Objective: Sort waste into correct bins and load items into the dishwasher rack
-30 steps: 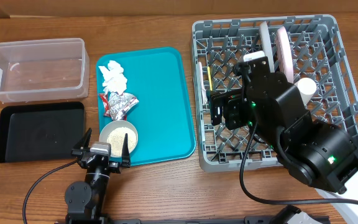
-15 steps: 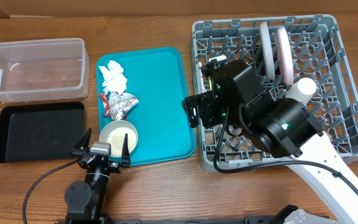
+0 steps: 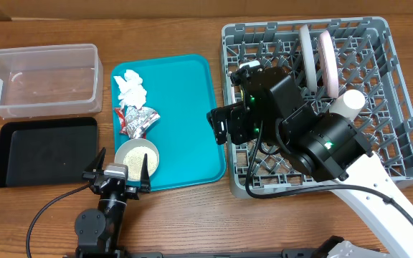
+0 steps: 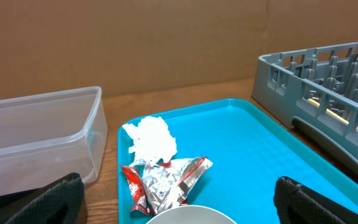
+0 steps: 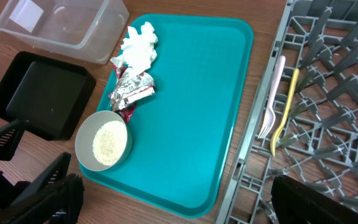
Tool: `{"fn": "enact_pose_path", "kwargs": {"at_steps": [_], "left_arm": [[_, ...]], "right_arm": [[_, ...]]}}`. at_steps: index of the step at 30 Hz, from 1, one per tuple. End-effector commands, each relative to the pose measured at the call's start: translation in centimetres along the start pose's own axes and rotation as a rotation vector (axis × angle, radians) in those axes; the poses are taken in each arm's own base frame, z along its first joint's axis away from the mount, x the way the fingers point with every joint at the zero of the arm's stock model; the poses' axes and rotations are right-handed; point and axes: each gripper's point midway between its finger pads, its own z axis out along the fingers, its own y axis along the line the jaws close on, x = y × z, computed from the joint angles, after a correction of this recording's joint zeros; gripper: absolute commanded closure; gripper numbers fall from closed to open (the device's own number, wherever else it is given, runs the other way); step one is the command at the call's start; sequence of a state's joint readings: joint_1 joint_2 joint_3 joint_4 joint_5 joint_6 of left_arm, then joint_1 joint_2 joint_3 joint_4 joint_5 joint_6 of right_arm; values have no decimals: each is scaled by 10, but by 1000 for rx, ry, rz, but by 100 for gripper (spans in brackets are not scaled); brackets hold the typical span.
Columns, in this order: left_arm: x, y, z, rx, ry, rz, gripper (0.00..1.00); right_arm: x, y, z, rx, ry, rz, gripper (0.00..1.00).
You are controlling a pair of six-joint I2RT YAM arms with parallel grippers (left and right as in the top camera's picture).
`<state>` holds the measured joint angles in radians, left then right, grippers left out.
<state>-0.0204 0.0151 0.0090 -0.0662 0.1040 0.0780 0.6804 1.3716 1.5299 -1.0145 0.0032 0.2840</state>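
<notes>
The right tool moved left, from above the rack out to the tray's right edge.

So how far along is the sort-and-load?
Done: white plate, pale plate, cup in rack. In hand: nothing; left end effector and right end effector open. To do: napkin, wrapper, bowl of rice on teal tray; tub, black tray empty.

Napkin beside wrapper (teal tray)
</notes>
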Motion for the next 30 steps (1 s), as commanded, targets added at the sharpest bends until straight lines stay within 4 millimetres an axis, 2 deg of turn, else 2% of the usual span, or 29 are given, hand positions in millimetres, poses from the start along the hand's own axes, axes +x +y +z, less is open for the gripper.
{"fn": "enact_pose_path", "kwargs": {"at_steps": [1,7,12,16,18,25,30], "left_arm": [[0,-2,0,5,-5,-6,0],[0,-2,0,5,-5,-6,0],[0,-2,0,5,-5,-6,0],[0,-2,0,5,-5,-6,0],[0,-2,0,5,-5,-6,0],[0,-2,0,5,-5,-6,0],[0,-2,0,5,-5,-6,0]], "right_arm": [[-5,2,-7,-9,-22,-5,0],[-9,-34,-36,184,-101,-21,0],[-1,-36,-70,172,-135,-19,0],[-6,-34,-98,142,-218,-11,0],[-9,-33,-106,132,-247,-8,0],[10,-39,-103,156,-168,-15,0],[10,-40,-104,161,-168,-20,0]]}}
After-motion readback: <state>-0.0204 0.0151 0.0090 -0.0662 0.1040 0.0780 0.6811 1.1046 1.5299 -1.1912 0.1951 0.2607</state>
